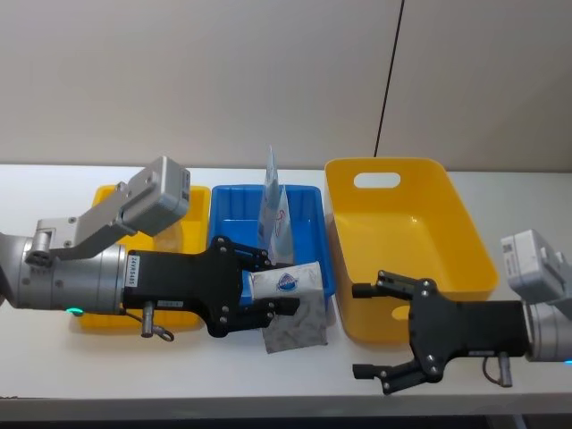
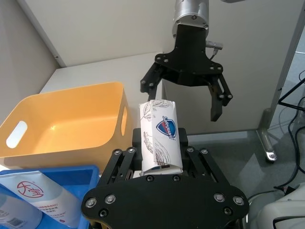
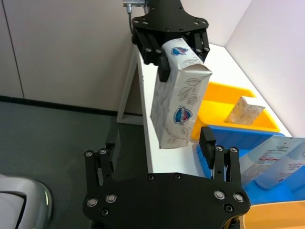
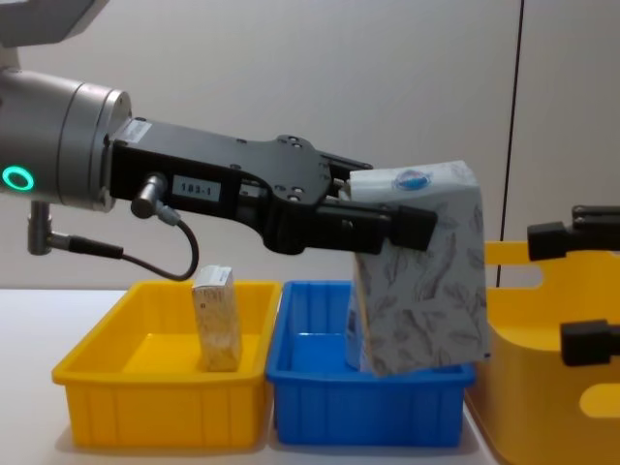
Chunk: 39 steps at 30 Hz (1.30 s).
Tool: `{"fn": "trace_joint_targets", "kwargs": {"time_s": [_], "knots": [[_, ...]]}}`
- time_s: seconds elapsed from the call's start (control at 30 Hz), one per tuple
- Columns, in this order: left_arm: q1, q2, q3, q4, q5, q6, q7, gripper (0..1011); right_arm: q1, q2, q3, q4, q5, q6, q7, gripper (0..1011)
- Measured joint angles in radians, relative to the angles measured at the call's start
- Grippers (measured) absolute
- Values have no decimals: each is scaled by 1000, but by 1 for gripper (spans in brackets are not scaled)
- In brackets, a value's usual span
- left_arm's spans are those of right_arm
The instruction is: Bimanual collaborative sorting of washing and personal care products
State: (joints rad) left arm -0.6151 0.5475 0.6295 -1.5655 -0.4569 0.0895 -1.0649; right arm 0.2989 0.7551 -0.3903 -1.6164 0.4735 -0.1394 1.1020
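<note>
Head view: my left claw [image 1: 281, 286] clamps the leaf-print pouch [image 1: 299, 323] at the front of the blue bin; my right claw [image 1: 362, 331] hovers wide open, empty. Handover looks next: align, then close.

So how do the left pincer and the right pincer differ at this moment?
The left pincer is shut on the white leaf-print pouch; the right pincer is open and holds nothing. The left pincer sits at the front of the blue bin, the right pincer in front of the deep yellow bin. Both are black and point inward, facing each other across the pouch.
</note>
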Motion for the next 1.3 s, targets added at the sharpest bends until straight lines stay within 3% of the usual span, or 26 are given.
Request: {"fn": "trace_joint_targets", "kwargs": {"time_s": [0.47,1.3], "knots": [[0,0,0,0,0,0,0,365,56,-62,-41,66,-25,-12,-32,1003],[0,0,0,0,0,0,0,365,114,-139,-114,143,-53,4,-68,1003]]}}
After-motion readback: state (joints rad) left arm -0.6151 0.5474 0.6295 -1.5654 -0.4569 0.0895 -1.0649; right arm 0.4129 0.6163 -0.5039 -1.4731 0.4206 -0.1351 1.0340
